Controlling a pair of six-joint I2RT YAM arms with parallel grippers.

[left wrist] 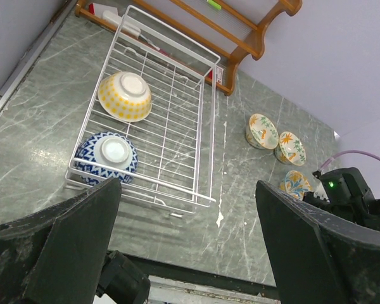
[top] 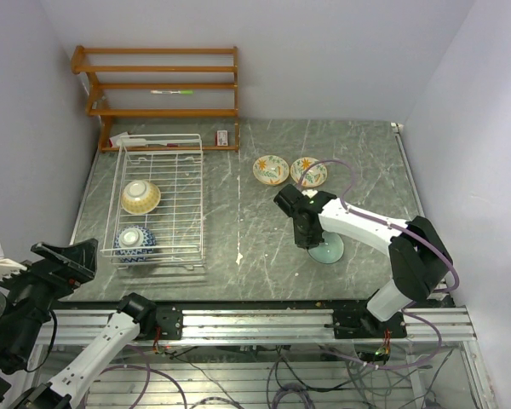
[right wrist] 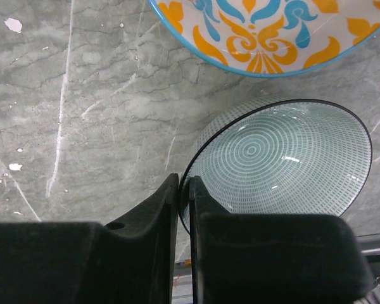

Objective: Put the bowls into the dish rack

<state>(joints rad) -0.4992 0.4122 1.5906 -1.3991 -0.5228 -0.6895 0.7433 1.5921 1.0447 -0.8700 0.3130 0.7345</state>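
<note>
Right gripper (right wrist: 184, 190) is pinching, fingers almost together, the near-rack rim of the green bowl (right wrist: 285, 158), which is sitting on the table (top: 255, 170) well right of the rack (top: 177, 183).

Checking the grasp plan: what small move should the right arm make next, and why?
Probably lift straight up: the right pincer looks closed on the rim of the round mint green ceramic bowl, and an orange-and-blue patterned ceramic bowl sits close beside it.
</note>
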